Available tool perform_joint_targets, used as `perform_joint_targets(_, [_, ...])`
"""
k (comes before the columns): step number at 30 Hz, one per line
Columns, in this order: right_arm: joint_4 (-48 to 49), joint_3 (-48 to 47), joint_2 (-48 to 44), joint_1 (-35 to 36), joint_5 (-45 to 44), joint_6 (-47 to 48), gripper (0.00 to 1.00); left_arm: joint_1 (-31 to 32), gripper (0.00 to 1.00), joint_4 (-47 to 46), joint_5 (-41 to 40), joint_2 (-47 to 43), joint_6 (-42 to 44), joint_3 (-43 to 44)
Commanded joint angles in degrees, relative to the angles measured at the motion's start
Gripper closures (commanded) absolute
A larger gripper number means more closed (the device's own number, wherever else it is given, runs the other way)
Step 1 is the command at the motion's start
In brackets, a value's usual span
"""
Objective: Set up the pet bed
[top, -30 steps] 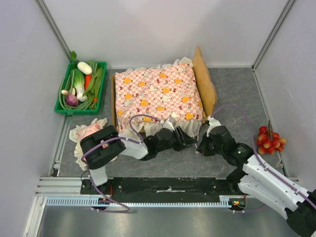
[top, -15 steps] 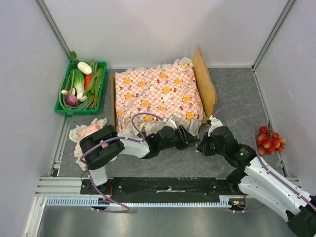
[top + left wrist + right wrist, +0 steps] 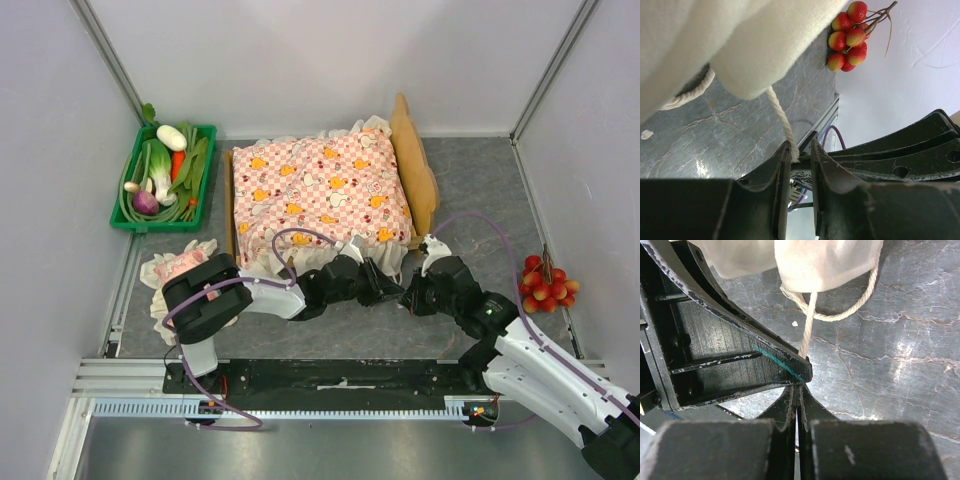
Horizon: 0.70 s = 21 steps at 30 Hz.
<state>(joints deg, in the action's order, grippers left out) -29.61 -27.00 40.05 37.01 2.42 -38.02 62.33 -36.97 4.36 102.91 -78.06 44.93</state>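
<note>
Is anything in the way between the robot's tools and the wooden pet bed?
Yes. The pink-checked frilled mattress lies on the light-wood pet bed, its cream frill hanging over the near edge, between the frame and the left tool and right tool.

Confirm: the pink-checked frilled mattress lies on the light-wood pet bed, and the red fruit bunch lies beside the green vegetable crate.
No: the top view shows the red fruit bunch on the right side, far from the green vegetable crate. The pink-checked frilled mattress does lie on the light-wood pet bed.
</note>
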Motion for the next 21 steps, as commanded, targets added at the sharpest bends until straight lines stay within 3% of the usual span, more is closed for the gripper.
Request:
perform_joint_targets(1, [1.30,-0.33,-0.85,0.34,-0.66,-1.18,1.00,0.96,0.73,0.50,3.37,0.89,0.63,2.89])
perform_joint_targets(9, [2.62,0.11,-1.82,0.25,-1.18,-2.06,1.00,0.96,0.98,0.58,4.16,1.06,0.89,2.18])
perform_joint_targets(11, [2.71,0.11,-1.91,0.34,-0.92,-2.06,1.00,0.87,0.98,0.58,3.90,1.15,1.07,2.27])
perform_joint_targets(12, [2.62,0.02,-2.00,0.25,-0.75,-1.88,0.97,0.78,0.98,0.67,3.90,1.15,1.24,2.36])
perform_joint_targets(13, [2.45,-0.15,-2.00,0.34,-0.83,-1.80,0.77,0.69,0.98,0.76,3.81,1.15,1.68,2.36])
perform_joint_targets(16, [-1.85,-3.56,-3.75,0.25,-4.69,-2.49,0.54,0.34,0.98,2.86,3.11,0.54,3.87,2.45])
perform_joint_targets(19, [-6.68,-7.08,-5.60,0.25,-14.08,-3.64,0.44,-0.18,0.98,5.40,1.80,-1.04,6.42,1.48])
perform_joint_targets(21, [-8.01,-8.23,-4.56,0.25,-18.75,-3.73,0.43,-0.54,0.98,6.38,1.53,-2.10,7.65,0.78])
